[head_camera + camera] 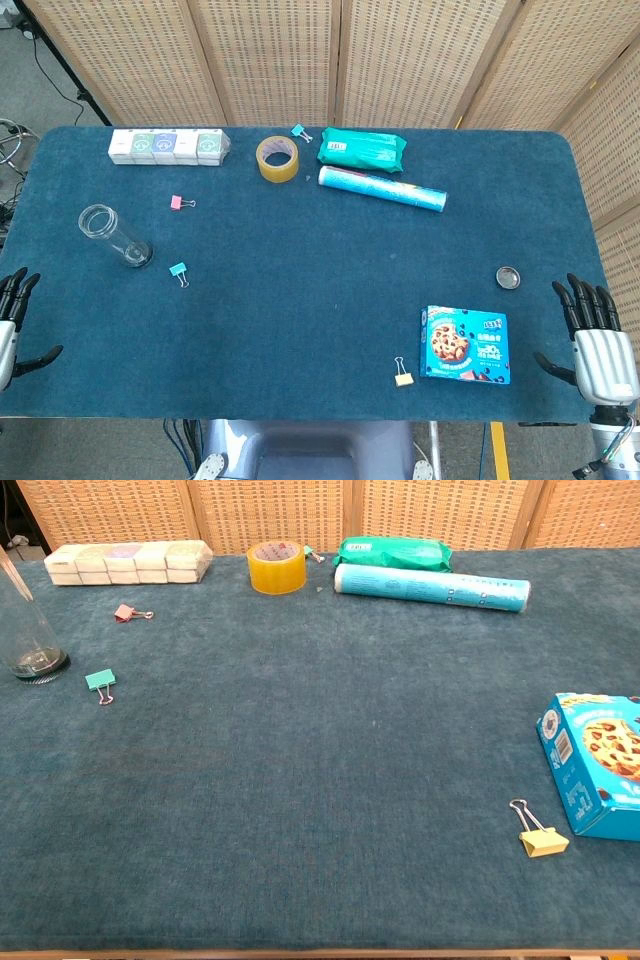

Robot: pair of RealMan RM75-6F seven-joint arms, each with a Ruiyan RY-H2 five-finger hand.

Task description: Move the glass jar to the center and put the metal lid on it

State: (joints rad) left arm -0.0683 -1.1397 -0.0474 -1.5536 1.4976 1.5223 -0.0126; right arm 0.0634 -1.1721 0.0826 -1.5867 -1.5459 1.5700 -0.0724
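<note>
Blue worktop (300, 300): I see the clear, uncapped glass jar (115, 235) upright near its left edge, the metal lid (509, 277) near the right edge; my left hand (12, 320) and right hand (598, 335) are spread wide and hold nothing.

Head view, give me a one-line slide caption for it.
Glass jar stands at table's left, metal lid at right; both open hands, left and right, wait at the near edge.
</note>
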